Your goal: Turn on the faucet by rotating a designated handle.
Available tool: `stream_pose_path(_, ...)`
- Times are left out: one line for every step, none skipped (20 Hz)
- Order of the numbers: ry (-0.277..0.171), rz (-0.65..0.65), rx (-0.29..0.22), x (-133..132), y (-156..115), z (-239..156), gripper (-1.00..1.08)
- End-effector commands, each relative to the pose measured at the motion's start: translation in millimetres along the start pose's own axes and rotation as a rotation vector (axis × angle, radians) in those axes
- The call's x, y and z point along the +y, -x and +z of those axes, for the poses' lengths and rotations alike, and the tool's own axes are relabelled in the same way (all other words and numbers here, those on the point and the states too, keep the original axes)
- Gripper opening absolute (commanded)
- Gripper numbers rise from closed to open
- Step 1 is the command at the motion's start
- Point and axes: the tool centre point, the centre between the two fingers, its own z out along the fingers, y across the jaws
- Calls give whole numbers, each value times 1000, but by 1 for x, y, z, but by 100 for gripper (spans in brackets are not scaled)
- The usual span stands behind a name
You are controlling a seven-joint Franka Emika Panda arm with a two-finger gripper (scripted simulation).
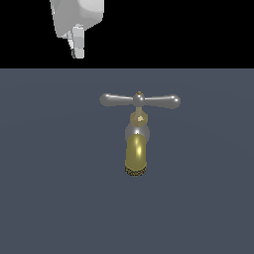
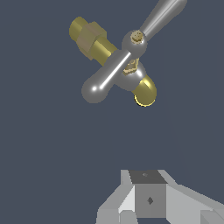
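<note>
The faucet (image 1: 136, 151) stands in the middle of the exterior view, its golden spout curving toward the camera with the mesh mouth lowest. Across its top lies the handle (image 1: 140, 100), a silver-grey crossbar with a rounded bulb at each end and a brass-tipped hub. My gripper (image 1: 78, 49) hangs well above and toward the exterior view's left of the handle, touching nothing, with its fingers together. In the wrist view the handle (image 2: 114, 70) crosses the faucet (image 2: 146, 89) diagonally, and my gripper (image 2: 148, 176) sits apart from both, shut and empty.
A flat dark blue-grey floor (image 1: 59, 198) spreads around the faucet. Behind it the background is black. The faucet's brass rear fitting (image 2: 89, 37) shows in the wrist view.
</note>
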Motion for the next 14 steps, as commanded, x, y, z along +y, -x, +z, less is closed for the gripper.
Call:
stream_pose_path(-1, 55, -1, -10, -6, 10, -100)
stream_pose_path(-1, 76, -1, -14, -8, 14, -100)
stream_pose_path(-1, 98, -2, -18, -11, 17, -100)
stream_pose_path(-1, 119, -2, -22, -13, 21, -100)
stream_pose_path(-1, 140, -2, -25, -16, 25, -100)
stream_pose_path(-1, 162, -2, -29, -19, 29, -100)
stream_pose_path(0, 183, -3, -32, -22, 32, -100)
stream_pose_path(0, 205, -3, -36, -25, 36, -100)
stream_pose_path(0, 226, -3, -39, -28, 40, -100)
stream_pose_path(0, 248, -3, -43, -31, 44, -100)
stream_pose_path(0, 270, -3, -46, -35, 48, -100)
stream_pose_path(0, 292, -3, -49, -38, 52, -100)
stream_pose_path(1, 314, -3, -52, -42, 56, -100)
stream_pose_path(1, 337, -3, -56, -46, 60, -100)
